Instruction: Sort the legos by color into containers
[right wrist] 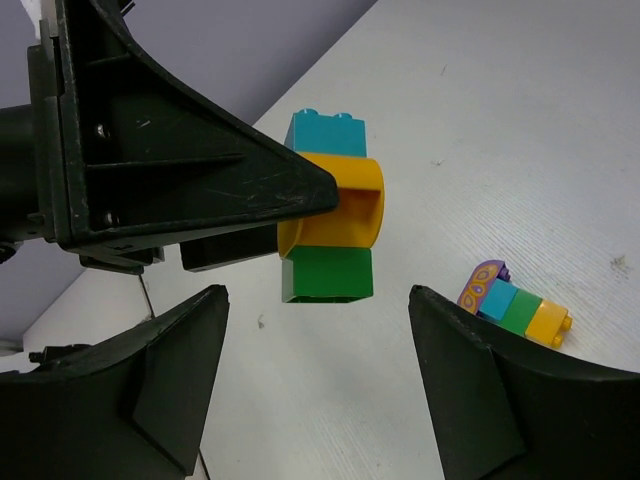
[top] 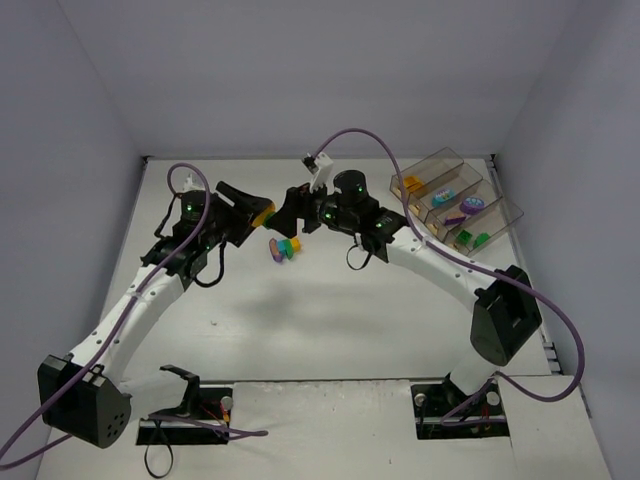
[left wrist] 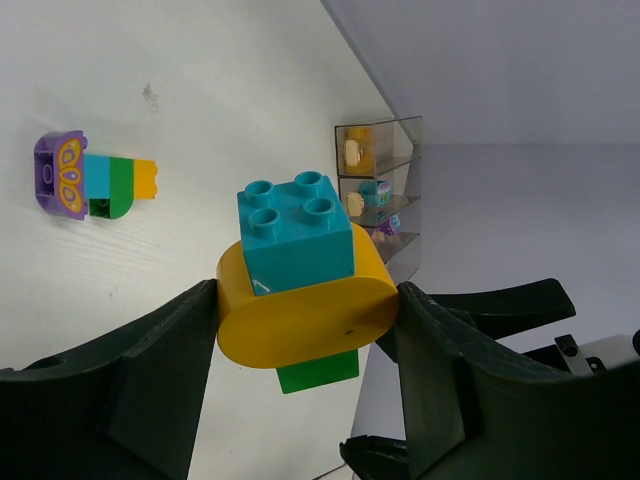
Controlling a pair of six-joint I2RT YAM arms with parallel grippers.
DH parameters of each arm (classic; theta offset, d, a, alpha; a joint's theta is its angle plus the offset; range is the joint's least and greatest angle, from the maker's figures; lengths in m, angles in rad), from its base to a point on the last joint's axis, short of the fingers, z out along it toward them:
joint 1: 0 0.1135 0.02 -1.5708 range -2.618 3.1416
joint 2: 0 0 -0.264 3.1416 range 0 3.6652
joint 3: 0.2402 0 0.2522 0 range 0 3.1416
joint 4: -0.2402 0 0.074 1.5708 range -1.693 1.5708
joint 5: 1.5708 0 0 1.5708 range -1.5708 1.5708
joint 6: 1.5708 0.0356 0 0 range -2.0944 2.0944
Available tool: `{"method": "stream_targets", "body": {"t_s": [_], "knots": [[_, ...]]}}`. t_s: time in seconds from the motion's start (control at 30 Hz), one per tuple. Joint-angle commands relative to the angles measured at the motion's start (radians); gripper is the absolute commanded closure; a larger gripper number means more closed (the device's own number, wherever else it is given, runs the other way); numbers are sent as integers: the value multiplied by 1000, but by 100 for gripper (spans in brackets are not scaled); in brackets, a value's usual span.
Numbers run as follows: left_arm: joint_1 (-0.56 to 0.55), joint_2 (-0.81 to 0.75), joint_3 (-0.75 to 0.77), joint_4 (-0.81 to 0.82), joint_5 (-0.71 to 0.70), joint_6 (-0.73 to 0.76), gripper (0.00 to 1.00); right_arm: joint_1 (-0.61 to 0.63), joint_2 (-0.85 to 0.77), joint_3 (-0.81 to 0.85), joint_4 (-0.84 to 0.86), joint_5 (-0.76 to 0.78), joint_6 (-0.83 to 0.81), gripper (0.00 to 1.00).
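The left tool (left wrist: 305,305) gripped a teal-yellow-green lego stack (left wrist: 300,265) above the surface (top: 330,320), with the right tool (right wrist: 315,300) open just right of it. A purple-to-yellow lego row (top: 281,247) lay nearby, and the containers (top: 447,160) sat at the far right

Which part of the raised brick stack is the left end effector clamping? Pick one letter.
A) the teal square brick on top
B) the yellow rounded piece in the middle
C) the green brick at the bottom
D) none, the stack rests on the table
B: in the left wrist view the left end effector squeezes the yellow rounded plastic piece from both sides, while the teal square brick sits above it and the green brick below.
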Motion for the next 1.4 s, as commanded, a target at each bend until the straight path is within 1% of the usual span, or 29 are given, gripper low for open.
{"method": "stream_targets", "body": {"t_s": [0.0, 0.1, 0.3, 0.4, 0.43, 0.5, 0.53, 0.6, 0.83, 0.93, 1.1, 1.17, 1.23, 1.27, 1.37], "knots": [[-12, -23, 22, 116, 16, 8, 100, 7, 2, 54, 100, -35, 15, 31], [-18, -26, 22, 133, 16, 16, 100, 8, 11, 49, 100, -35, 18, 33], [-21, -38, 2, 165, 24, 20, 100, 11, 28, 37, 117, -35, 24, 41], [-21, -43, -5, 171, 28, 26, 100, 11, 31, 25, 137, -36, 31, 55], [-21, -46, -7, 171, 27, 28, 100, 11, 33, 25, 137, -36, 32, 65], [-22, -52, -14, 171, 22, 30, 100, 11, 31, 22, 139, -36, 32, 76], [-21, -54, -17, 170, 16, 30, 100, 13, 25, 14, 140, -36, 32, 88], [-22, -57, -25, 171, 14, 31, 100, 13, 12, -1, 142, -35, 28, 99], [-21, -55, -39, 171, -25, 46, 100, 13, -56, -116, 131, -35, 27, 100], [-21, -49, -33, 171, -36, 57, 100, 11, -114, -184, 102, -9, 12, 100], [-21, -32, -27, 171, -38, 63, 100, 7, -165, -210, 25, 57, -49, 100], [-19, -26, -34, 219, -35, 59, 100, 5, -176, -212, 2, 66, -63, 100], [-19, -23, -34, 219, -36, 74, 100, -2, -192, -216, -36, 103, -80, 100], [-19, -23, -31, 217, -35, 85, 100, -12, -200, -222, -51, 161, -83, 100], [-21, -34, -30, 190, -30, 146, 100, -108, -234, -234, -145, 261, -91, 100]]}}
